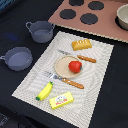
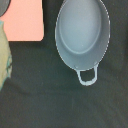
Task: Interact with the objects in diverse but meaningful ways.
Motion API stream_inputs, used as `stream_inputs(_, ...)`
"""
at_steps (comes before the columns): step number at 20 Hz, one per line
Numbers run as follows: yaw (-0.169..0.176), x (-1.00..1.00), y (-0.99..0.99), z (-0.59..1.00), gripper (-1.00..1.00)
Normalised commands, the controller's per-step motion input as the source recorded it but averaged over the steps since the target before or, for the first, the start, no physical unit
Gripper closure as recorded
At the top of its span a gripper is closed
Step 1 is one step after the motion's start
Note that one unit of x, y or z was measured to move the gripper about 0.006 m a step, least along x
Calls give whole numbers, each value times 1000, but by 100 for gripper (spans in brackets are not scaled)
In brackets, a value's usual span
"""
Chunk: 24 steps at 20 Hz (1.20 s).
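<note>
A red tomato (image 1: 75, 66) sits on a tan plate (image 1: 62, 65) in the middle of a striped placemat (image 1: 102, 80). An orange-yellow bread loaf (image 1: 81, 44) lies at the mat's far end. A green-tipped yellow banana (image 1: 44, 90) and a yellow red-labelled box (image 1: 61, 101) lie at its near end. Two grey-blue handled pots (image 1: 40, 31) (image 1: 17, 58) stand on the dark table at the exterior view's left. The wrist view looks straight down into one empty pot (image 2: 82, 30) with its loop handle (image 2: 87, 76). One gripper finger shows at the wrist view's left edge.
Two orange-handled utensils (image 1: 86, 58) (image 1: 70, 81) lie beside the plate. A pink stove board (image 1: 107, 27) with black burners lies at the back, its corner in the wrist view (image 2: 22, 20). A pale bowl (image 1: 123, 17) stands on it at the exterior view's right.
</note>
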Motion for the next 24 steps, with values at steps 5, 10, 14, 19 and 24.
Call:
stream_inputs(5, 40, 326, -962, -927, -100)
stream_inputs(10, 34, 161, -823, -725, -100)
stream_inputs(14, 19, 0, -679, -463, -100)
stream_inputs(19, 8, -193, -549, -394, -100)
stream_inputs(24, 8, -411, -436, -397, -100)
